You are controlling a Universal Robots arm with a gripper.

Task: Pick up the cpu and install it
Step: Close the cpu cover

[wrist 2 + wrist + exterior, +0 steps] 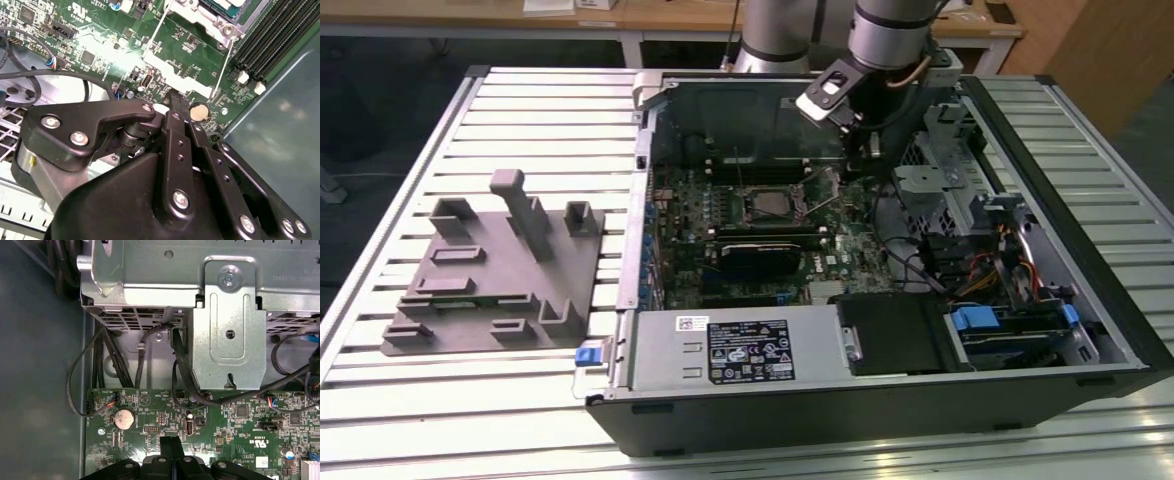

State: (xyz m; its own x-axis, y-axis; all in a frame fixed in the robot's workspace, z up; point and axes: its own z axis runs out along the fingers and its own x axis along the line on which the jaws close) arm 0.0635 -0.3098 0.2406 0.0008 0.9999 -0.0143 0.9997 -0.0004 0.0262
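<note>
The cpu (pixel 774 207) shows as a small pale square lying flat in the socket frame in the middle of the motherboard (pixel 720 200), inside the open computer case (pixel 881 400). My gripper (pixel 871 160) hangs inside the case to the exterior view's right of the socket, apart from the cpu. Its black fingers (pixel 170 444) are pressed together with nothing between them in both wrist views. The tips (pixel 176 97) hover just over the green board, near the socket's metal plate (pixel 175 75) and wire levers (pixel 226 60).
A grey plastic tray (pixel 494 270) with upright blocks sits on the slatted table at the exterior view's left. A black expansion card (pixel 767 255), memory slots (pixel 270 40), a coin battery (pixel 123 418), a metal drive cage (pixel 230 315) and loose cables (pixel 115 360) crowd the gripper.
</note>
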